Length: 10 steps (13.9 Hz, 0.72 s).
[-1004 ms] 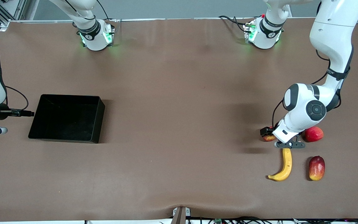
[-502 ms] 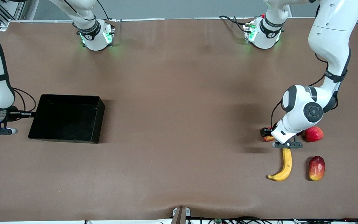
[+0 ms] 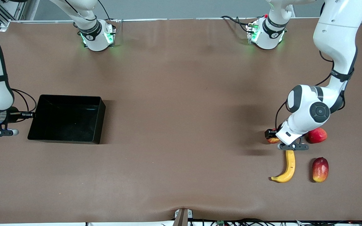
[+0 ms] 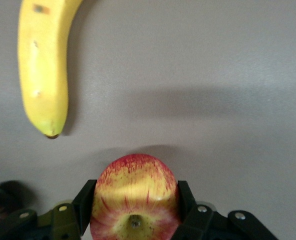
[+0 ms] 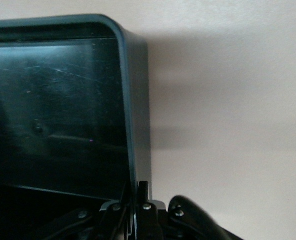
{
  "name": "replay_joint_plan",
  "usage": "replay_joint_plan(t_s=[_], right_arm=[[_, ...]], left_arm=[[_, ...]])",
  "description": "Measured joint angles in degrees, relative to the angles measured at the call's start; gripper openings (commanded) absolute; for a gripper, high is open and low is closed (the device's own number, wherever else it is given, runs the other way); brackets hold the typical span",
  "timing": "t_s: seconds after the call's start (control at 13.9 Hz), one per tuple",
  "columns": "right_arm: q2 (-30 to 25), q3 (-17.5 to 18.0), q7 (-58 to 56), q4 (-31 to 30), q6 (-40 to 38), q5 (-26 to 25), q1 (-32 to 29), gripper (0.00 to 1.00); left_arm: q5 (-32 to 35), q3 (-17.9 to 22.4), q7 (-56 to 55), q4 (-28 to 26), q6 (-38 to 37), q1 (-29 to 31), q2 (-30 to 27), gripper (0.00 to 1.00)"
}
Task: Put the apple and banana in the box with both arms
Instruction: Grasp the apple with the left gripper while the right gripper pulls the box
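The apple (image 4: 133,195), red with yellow streaks and stem dimple showing, sits on the table between the fingers of my left gripper (image 4: 135,187), which is shut on it. From the front only a sliver of the apple (image 3: 272,140) shows under the left gripper (image 3: 273,136). The yellow banana (image 3: 287,168) lies just nearer the camera; its tip (image 4: 42,65) is apart from the apple. The black box (image 3: 101,122) stands toward the right arm's end. My right gripper (image 5: 136,195) pinches the box's end wall (image 5: 130,125), and its hand (image 3: 27,115) shows at that wall.
A pinkish-red round fruit (image 3: 317,135) lies beside the left wrist. A red-yellow mango-like fruit (image 3: 320,169) lies beside the banana. Open brown table spreads between the box and the fruits.
The right arm came in to the box's end wall and its gripper shut on it; the box shifted slightly. The left gripper closed onto the apple, and that arm hardly moved.
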Motion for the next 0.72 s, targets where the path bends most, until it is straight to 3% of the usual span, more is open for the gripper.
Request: replay_joint_plan(t_s=[0.29, 0.72], right_arm=[[-1.07, 0.62, 0.01, 7.65, -12.96, 5.03, 1.89, 0.00], [-1.40, 1.79, 7.53, 8.28, -14.69, 13.81, 11.10, 0.00]], left_arm=[[0.00, -0.17, 0.01, 0.33, -4.67, -0.10, -5.63, 0.00], [0.00, -0.53, -0.01, 3.52, -13.97, -0.33, -9.34, 0.00]])
